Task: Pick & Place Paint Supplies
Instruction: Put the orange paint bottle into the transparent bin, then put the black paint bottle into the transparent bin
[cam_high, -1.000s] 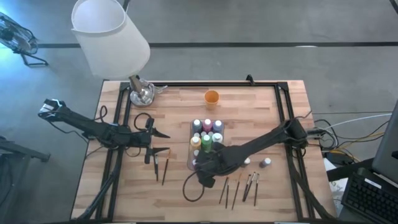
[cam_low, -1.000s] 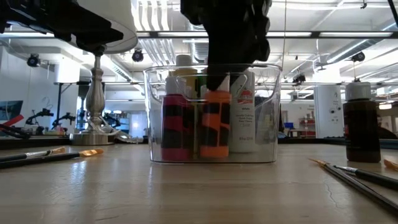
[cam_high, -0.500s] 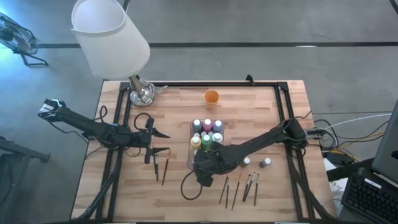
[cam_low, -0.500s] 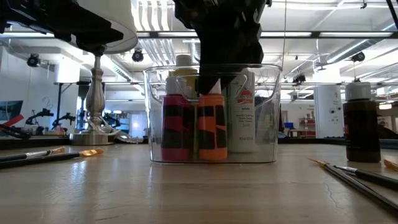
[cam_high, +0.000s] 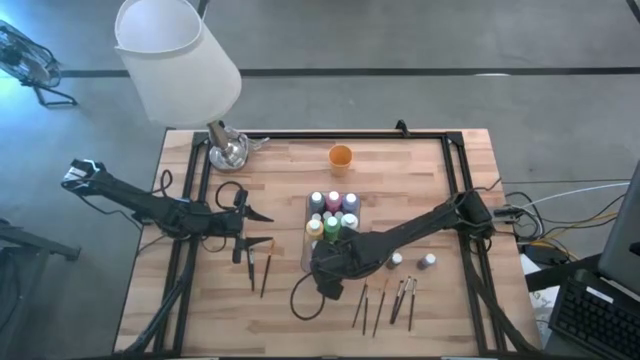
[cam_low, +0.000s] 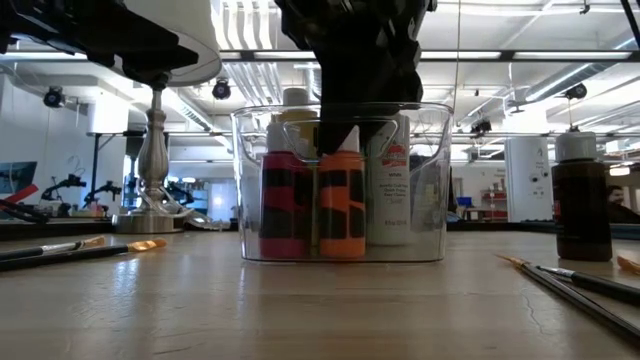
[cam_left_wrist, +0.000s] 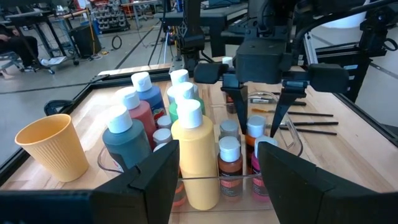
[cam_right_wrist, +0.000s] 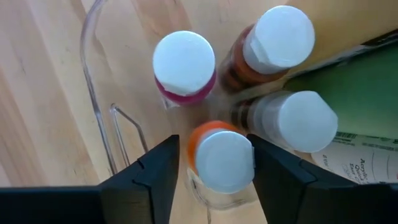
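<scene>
From above, I cannot see the near end of the clear rectangular plastic tray (cam_high: 306, 232); the right arm's dark tool (cam_high: 322, 268) covers it and whatever bottles stand beneath. In the table-level view that tool's upper body runs off the frame's top, and its fingers (cam_low: 332, 135) hide the cap of the orange paint bottle with black bands (cam_low: 342, 210), so I cannot tell there whether they touch it. The tall white bottle (cam_low: 391, 185) is half screened behind it. The thin dark paintbrushes (cam_low: 585, 283) are cut by the right edge. The green bottle label (cam_right_wrist: 352, 99) is cropped in the right wrist view, its print unreadable.
</scene>
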